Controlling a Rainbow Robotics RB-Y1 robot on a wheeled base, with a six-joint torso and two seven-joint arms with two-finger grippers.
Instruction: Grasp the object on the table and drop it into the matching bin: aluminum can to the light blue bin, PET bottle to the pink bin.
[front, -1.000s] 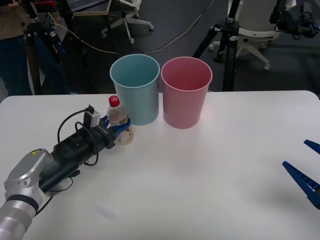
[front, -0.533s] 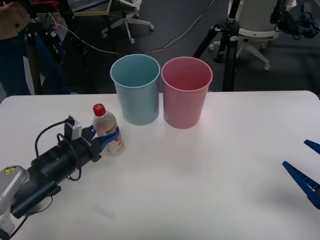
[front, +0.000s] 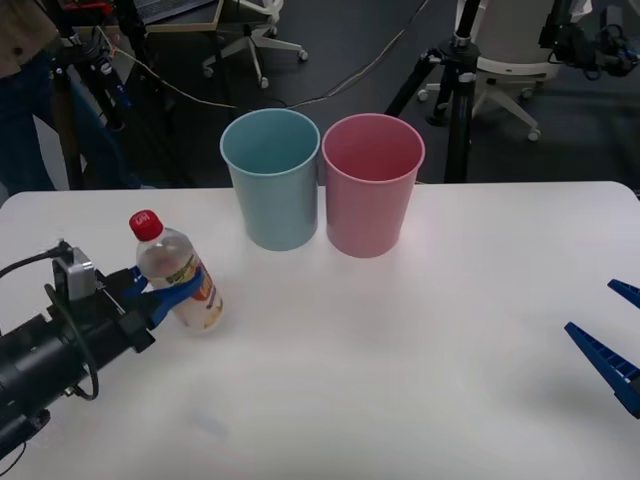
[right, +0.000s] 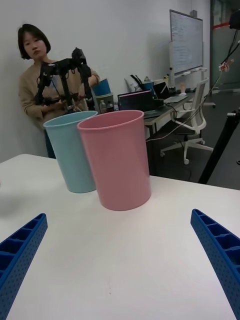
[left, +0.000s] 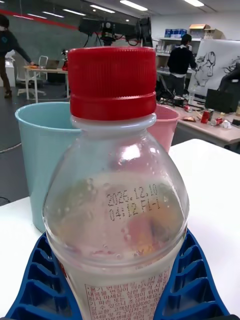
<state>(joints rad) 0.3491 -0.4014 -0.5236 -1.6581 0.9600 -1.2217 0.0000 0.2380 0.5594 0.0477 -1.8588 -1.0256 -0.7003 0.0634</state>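
Observation:
The PET bottle (front: 180, 275) is clear with a red cap and a pale printed label. It leans with its cap toward the left over the white table (front: 400, 380), left of the bins. My left gripper (front: 168, 291) is shut on its body, blue fingers (left: 192, 270) hugging both sides of the bottle (left: 117, 200). The light blue bin (front: 271, 178) and the pink bin (front: 372, 184) stand side by side at the table's far middle. At the front right edge of the table, my right gripper (front: 620, 340) is open with nothing in it, its fingers (right: 217, 250) spread wide, facing the pink bin (right: 117, 157).
Behind the table's far edge are tripods, office chairs and cables on a dark floor. A person stands beyond the far left corner. Bare tabletop lies between the two grippers and in front of the bins.
My left gripper has pulled back to the left and toward the table's front with the bottle in it, away from the light blue bin. The bottle now leans more. The right arm has not moved.

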